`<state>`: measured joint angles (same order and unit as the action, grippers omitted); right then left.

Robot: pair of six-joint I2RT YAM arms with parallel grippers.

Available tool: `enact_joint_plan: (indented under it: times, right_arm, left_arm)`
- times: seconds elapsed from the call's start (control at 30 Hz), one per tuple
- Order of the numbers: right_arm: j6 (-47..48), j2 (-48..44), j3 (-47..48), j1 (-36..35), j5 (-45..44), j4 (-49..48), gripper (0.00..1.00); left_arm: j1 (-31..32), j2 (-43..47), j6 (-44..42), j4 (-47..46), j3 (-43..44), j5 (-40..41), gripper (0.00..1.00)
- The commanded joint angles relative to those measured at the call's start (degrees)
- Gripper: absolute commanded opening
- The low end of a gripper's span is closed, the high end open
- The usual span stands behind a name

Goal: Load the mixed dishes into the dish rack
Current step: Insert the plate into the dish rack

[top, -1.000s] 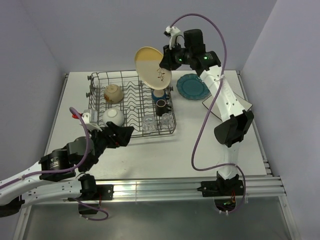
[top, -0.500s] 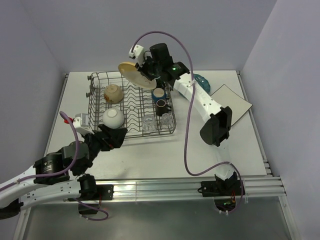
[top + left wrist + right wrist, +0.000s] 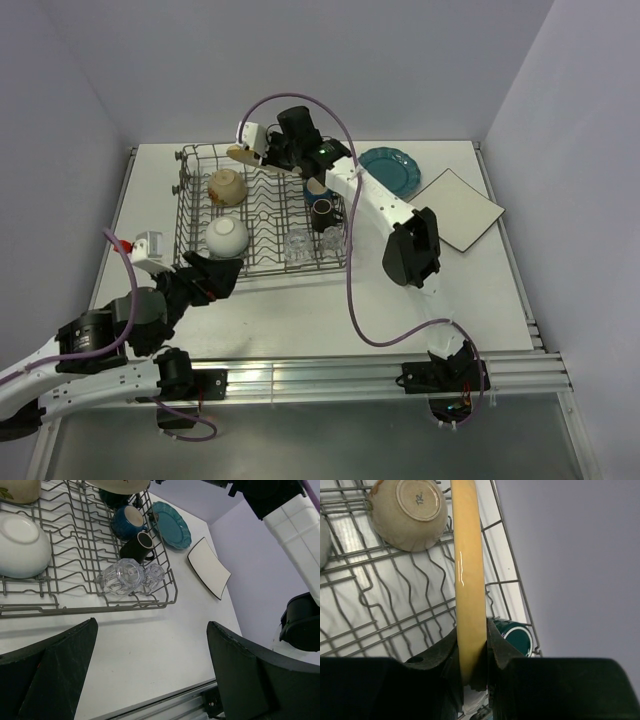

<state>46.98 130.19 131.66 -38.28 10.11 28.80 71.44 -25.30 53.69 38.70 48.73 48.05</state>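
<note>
**Handling: yellow-cream plate.** The yellow-cream plate (image 3: 469, 580) is judged to be glazed ceramic: rigid, brittle, smooth-faced and moderately heavy. The right tool (image 3: 471, 645) pinches it at the rim, one finger on each face. With the hold at one edge only, the rest of the plate overhangs the grip. Expect it to pivot or slip if knocked, and avoid striking it against wire.

**Position.** The plate stands on edge in the air above the far end of the dish rack (image 3: 182, 215), just beside the beige bowl (image 3: 227, 186). It is not yet seated between tines.

**Rack contents.**
- Left side: the beige bowl and a white bowl (image 3: 227, 234), both upturned.
- Right side: a blue mug (image 3: 317, 188), a dark mug (image 3: 322, 208) and two clear glasses (image 3: 297, 243).
- Centre: open rows of tines.

**Other tool.** The left tool (image 3: 152, 665) is spread wide and holds nothing. It hangs near the rack's near left corner.

**Surface and room.** The bench (image 3: 300, 310) is flat and pale. The teal plate (image 3: 389, 170) and the white square plate (image 3: 458, 207) lie on it, right of the rack. Walls (image 3: 60, 120) enclose the bench closely on three sides, so there is little space beyond the rack's far edge.
</note>
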Motion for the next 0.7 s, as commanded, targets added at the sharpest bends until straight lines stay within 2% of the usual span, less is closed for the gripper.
enact_joint_plan:
  times: [0.0, 0.23, 0.67]
  right_arm:
    - [7.6, -1.5, 5.0, -0.5, 0.9, -12.5, 0.00]
    - [14.3, -0.6, 4.3, -0.5, 3.2, -11.3, 0.00]
    - [19.1, -3.2, 1.5, -0.1, 6.9, -6.7, 0.00]
  left_arm:
    - [-0.2, 1.7, 0.6, 0.7, -0.1, 1.9, 0.98]
    - [-0.2, 2.3, -0.2, 3.0, 1.7, 2.7, 0.98]
    - [-0.2, 2.8, 0.0, 3.6, 1.6, 2.5, 0.98]
